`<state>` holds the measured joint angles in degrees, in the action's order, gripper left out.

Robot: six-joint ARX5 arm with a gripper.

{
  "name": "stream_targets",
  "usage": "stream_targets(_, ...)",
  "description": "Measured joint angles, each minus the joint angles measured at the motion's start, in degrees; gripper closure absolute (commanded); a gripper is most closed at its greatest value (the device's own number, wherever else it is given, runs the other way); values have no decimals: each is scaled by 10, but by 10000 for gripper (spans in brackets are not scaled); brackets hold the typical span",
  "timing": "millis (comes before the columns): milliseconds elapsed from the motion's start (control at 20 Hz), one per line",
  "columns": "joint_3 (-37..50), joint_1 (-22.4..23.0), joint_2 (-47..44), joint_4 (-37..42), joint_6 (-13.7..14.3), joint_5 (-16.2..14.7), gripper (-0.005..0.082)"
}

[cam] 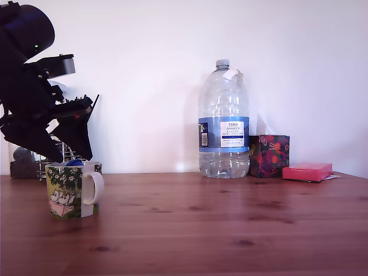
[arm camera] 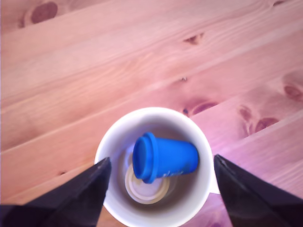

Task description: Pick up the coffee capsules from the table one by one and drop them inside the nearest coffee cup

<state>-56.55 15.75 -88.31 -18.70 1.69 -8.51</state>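
The black tool (cam: 73,150) hangs right over the coffee cup (cam: 70,190), and its two fingers are spread wide with nothing between them. In the wrist view the dark fingers (arm camera: 80,196) sit out past each side of the cup's round white rim (arm camera: 201,142). Inside the cup, the blue capsule (arm camera: 163,157) lies on its side. The cream-white capsule (arm camera: 147,188) sits under it at the bottom of the cup, partly covered by the blue one. In the exterior view just a bit of blue peeks over the rim, right under the tool. The cup has green leaves on it and a white handle (cam: 94,187) pointing toward 3 o'clock. It stands on the brown wooden counter (cam: 230,230), far over at 9 o'clock in that view. A big clear water bottle (cam: 223,123) stands well apart from the cup at the back of the counter. Just beside the bottle, at its 3 o'clock, is a dark flowery box (cam: 268,155). Next along is a flat pink box (cam: 307,171).
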Motion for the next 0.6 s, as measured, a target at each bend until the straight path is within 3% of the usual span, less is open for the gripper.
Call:
stream_targets(150,-3,0,12,-27,0,0,750)
stream_targets(200,-3,0,22,-40,2,0,785)
stream_targets(400,-3,0,87,-69,15,0,789)
stream_targets(600,20,0,168,-32,15,0,789)
